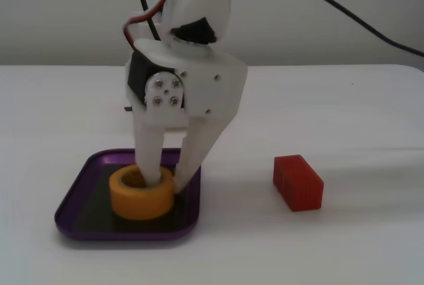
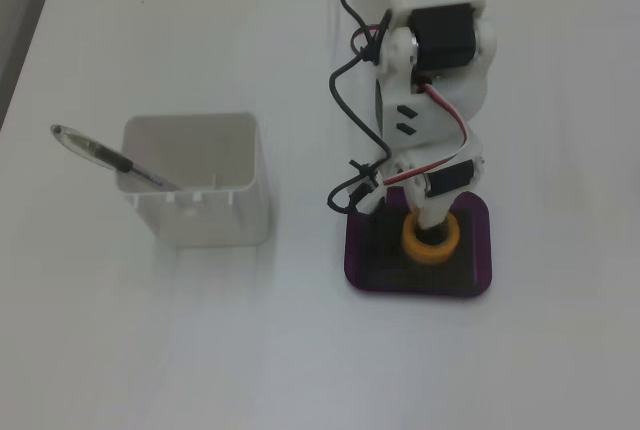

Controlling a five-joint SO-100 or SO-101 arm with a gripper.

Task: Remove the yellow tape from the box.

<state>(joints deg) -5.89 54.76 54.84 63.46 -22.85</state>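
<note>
The yellow tape (image 1: 136,200) lies flat in the purple box (image 1: 74,213), toward its right side in a fixed view. My white gripper (image 1: 167,180) reaches down at a slant onto it. One finger sits inside the hollow core and the other against the outside of the roll's right wall, so the jaws are closed on that wall. The tape rests on the box's dark bottom. In the other fixed view from above, the gripper (image 2: 432,226) covers part of the tape (image 2: 412,244) in the box (image 2: 480,255).
A small red block (image 1: 298,182) lies on the white table to the right of the box. A tall white square container (image 2: 200,185) with a pen (image 2: 100,153) leaning in it stands to the left of the box.
</note>
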